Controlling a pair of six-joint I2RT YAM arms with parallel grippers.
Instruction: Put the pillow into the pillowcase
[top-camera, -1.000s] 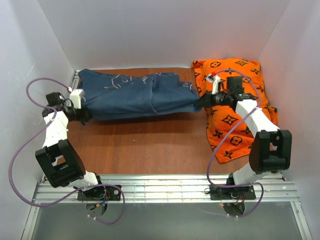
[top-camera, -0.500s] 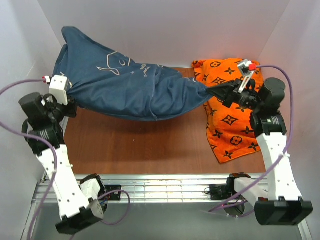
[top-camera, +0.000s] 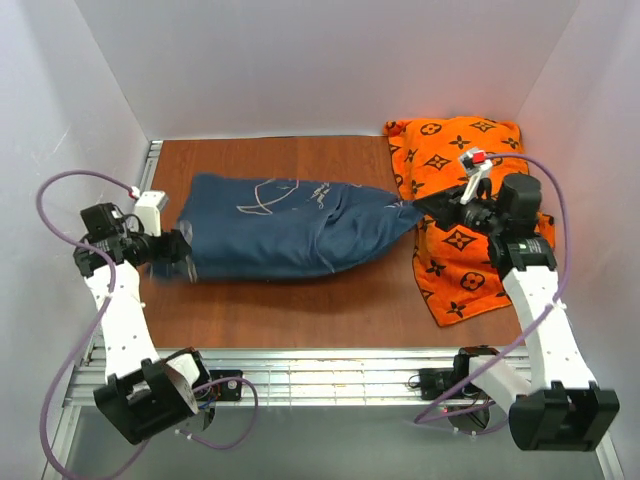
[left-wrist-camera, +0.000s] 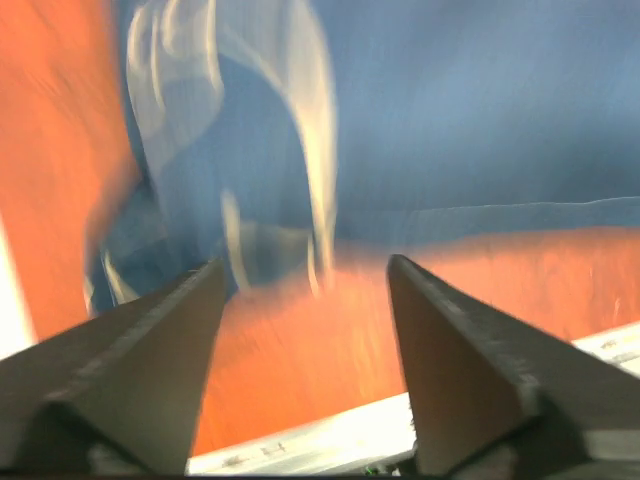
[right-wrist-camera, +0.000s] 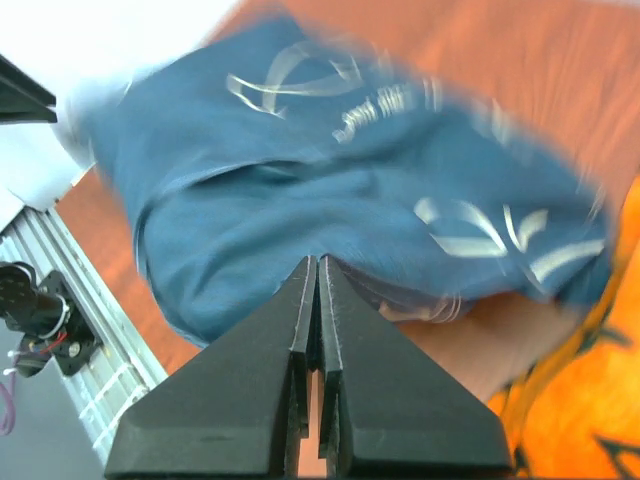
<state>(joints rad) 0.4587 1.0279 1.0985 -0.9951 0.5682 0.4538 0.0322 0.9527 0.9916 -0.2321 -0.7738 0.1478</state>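
Note:
The navy pillowcase (top-camera: 285, 225) with white line drawings lies bulging on the brown table (top-camera: 300, 300). Its right end tapers to a point at my right gripper (top-camera: 420, 207). The pillow itself is hidden from every view. In the right wrist view my right gripper (right-wrist-camera: 318, 260) is shut, its tips nipping the pillowcase (right-wrist-camera: 330, 190) at its edge. My left gripper (top-camera: 172, 257) hangs just off the case's left end, open and holding nothing. Seen from the left wrist, the left gripper (left-wrist-camera: 305, 265) frames blurred blue pillowcase (left-wrist-camera: 450, 110) and table.
An orange cushion (top-camera: 470, 250) with dark monograms covers the right side of the table, under my right arm. A metal rail (top-camera: 330, 375) runs along the near edge. White walls (top-camera: 60, 120) close in the left, back and right.
The pillowcase, lifted high half a second ago, has dropped back onto the table. My left gripper has opened and let go of its left end. My left arm has come down.

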